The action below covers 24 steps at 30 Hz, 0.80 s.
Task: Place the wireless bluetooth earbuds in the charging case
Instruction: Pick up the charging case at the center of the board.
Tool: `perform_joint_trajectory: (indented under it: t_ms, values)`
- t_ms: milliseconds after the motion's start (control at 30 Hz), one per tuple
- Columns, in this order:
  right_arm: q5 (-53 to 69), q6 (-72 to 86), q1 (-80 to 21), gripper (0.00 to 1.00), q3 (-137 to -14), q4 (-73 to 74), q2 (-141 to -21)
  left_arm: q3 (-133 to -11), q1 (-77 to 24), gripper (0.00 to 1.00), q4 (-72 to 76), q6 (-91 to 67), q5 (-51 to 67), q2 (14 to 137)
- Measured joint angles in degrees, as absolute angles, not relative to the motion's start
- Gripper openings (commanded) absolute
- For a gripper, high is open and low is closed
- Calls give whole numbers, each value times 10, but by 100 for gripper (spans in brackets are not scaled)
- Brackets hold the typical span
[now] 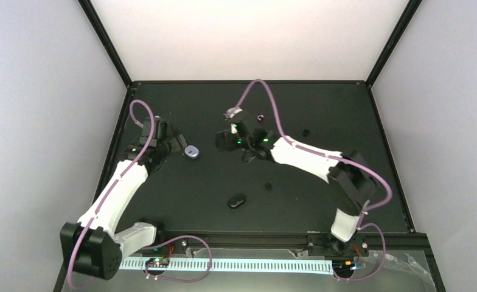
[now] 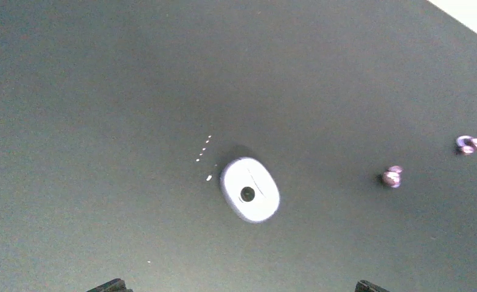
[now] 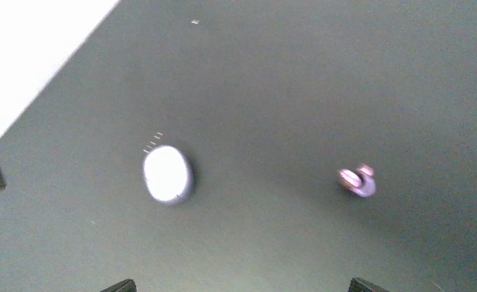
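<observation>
The pale oval charging case lies on the black table between my two grippers. In the left wrist view the case shows a dark round spot on top, with two pinkish-purple earbuds lying to its right. The right wrist view shows the case and one pink earbud. My left gripper is open just left of the case. To the case's right, my right gripper is also open. Neither gripper holds anything.
A black oval case lies nearer the front. Small black earbuds lie on the right half of the table. One pink earbud shows behind the right wrist. White walls enclose the table's black frame.
</observation>
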<state>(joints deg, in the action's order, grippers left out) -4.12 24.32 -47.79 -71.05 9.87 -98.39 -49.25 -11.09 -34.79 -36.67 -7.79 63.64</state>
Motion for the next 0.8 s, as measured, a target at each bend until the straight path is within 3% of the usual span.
perform_joint_trajectory:
  t_ms: [367, 800]
  values:
    - [35, 170, -523, 89, -988, 140, -1235, -486, -109, 99, -355, -335, -78, 411]
    - [37, 120, -537, 84, -1213, 257, -1398, -464, -133, 99, -350, -293, -130, 396]
